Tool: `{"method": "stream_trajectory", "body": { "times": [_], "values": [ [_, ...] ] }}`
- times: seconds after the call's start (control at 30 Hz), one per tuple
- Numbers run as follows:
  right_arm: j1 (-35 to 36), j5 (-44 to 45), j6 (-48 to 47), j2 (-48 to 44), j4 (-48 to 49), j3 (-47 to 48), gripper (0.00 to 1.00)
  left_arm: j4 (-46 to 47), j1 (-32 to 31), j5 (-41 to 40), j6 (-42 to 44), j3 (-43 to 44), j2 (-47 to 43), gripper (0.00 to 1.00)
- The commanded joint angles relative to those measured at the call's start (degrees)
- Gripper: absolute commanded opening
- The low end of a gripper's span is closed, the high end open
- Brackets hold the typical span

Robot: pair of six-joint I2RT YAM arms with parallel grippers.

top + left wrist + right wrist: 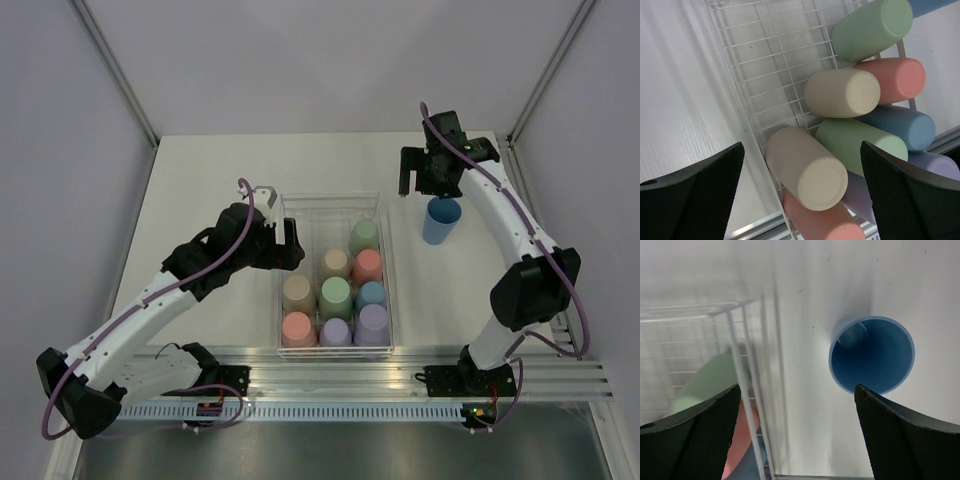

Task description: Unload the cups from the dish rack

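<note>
The white wire dish rack (285, 212) sits at the table's centre and holds several pastel cups upside down, among them a green one (364, 235), a salmon one (367, 266) and a beige one (298, 293). A blue cup (441, 220) stands mouth up on the table right of the rack. My left gripper (290, 245) is open and empty over the rack's left side; in the left wrist view it (802, 200) straddles the beige cup (807, 167) from above. My right gripper (420, 188) is open and empty just behind the blue cup (872, 355); in the right wrist view it (797, 435) is over bare table.
The rack's far left corner is bare wire grid. An aluminium rail (400, 375) runs along the near table edge. Walls close in on the left, back and right. The rack's right wall (740, 370) lies just left of my right gripper.
</note>
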Motion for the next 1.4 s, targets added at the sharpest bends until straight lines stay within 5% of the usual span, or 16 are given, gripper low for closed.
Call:
{"method": "stream_trajectory", "body": {
  "times": [0.0, 0.2, 0.4, 1.07, 1.37],
  "values": [
    [-0.15, -6.25, 0.13, -7.32, 2.36, 3.71, 0.98, -0.93, -0.29, 3.85, 2.81, 3.33, 0.10, 1.00],
    [0.64, -11.88, 0.30, -14.62, 4.65, 1.61, 0.98, -5.32, -2.47, 10.19, 3.43, 3.51, 3.26, 1.00],
    [2.31, -13.11, 0.13, -17.17, 5.18, -1.38, 0.98, -7.88, -6.17, 2.82, 1.41, 1.93, 6.69, 1.00],
    [5.47, -14.17, 0.92, -18.85, 8.08, -6.66, 0.98, -7.61, -8.99, -2.46, -0.88, 0.16, 15.57, 1.00],
    [5.39, -14.08, 1.36, -19.11, 8.52, -8.42, 0.96, -7.00, -9.60, -1.58, -0.70, -0.63, 17.68, 0.77]
  ]
}}
